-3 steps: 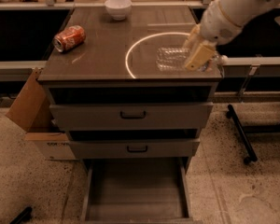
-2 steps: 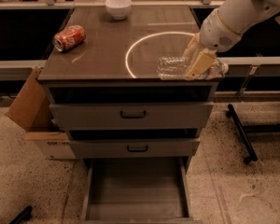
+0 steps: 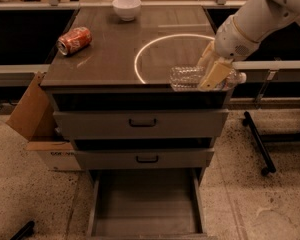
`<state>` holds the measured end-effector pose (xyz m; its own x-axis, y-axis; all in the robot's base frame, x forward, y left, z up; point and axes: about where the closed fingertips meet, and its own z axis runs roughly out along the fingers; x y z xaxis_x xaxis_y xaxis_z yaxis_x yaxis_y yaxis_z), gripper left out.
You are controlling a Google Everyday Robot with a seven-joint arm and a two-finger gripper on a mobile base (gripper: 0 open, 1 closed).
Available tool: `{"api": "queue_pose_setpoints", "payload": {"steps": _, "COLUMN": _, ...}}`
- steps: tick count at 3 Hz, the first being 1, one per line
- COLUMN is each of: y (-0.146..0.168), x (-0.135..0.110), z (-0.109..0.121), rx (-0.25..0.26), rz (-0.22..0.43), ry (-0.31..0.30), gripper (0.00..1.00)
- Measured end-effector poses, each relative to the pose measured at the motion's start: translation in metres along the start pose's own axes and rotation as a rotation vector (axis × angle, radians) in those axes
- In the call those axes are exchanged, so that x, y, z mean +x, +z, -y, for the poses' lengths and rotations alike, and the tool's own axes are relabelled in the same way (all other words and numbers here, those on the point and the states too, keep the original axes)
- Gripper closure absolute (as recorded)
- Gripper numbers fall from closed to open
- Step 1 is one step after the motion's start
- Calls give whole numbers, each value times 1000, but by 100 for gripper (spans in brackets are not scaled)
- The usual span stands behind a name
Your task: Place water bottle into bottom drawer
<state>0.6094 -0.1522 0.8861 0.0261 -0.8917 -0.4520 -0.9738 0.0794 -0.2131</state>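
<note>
1. The water bottle [image 3: 184, 78] is small and clear, with crinkled, ribbed plastic that catches pale glints. It is held on its side with a white cap at its right end. The middle of its body is hidden behind the gripper, so no label can be read there.
2. It is held in the air over the front right corner of the cabinet top [image 3: 110, 59], right along the front edge. Its capped end reaches out past the right side of the top.
3. The gripper [image 3: 208, 78] comes down from the upper right on a white arm [image 3: 252, 21]. Its tan fingers [image 3: 213, 73] are closed across the bottle, one in front of the body and one behind, so it has hold of the bottle.
4. The bottom drawer [image 3: 146, 206] is pulled out below, a plain grey tray with low sides and nothing lying in it. The bottle is well above it and to its right.
5. A second ago the bottle was further back, over the bright ring [image 3: 140, 64] of light on the top. Gripper and bottle have since moved together toward the front edge and to the right.
6. The orange-red soda can [image 3: 74, 40], the white bowl [image 3: 126, 7] and the cardboard box [image 3: 32, 115] are where they were. The two upper drawers [image 3: 142, 123] remain closed.
</note>
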Motion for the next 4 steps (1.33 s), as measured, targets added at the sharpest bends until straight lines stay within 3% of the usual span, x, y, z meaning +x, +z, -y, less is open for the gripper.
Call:
{"api": "queue_pose_setpoints", "payload": {"steps": 1, "y": -11, "x": 12, "z": -38, "rx": 83, "rz": -11, "ry": 63, "gripper": 100}}
{"api": "queue_pose_setpoints", "payload": {"steps": 2, "y": 2, "x": 29, "z": -73, "rx": 109, "rz": -23, "ry": 133, "gripper": 100}}
{"api": "queue_pose_setpoints", "payload": {"steps": 3, "y": 47, "x": 57, "z": -109, "rx": 69, "rz": 10, "ry": 223, "gripper": 100}}
{"api": "queue_pose_setpoints", "payload": {"steps": 4, "y": 114, "x": 88, "z": -142, "rx": -66, "rz": 110, "ry": 317, "gripper": 100}}
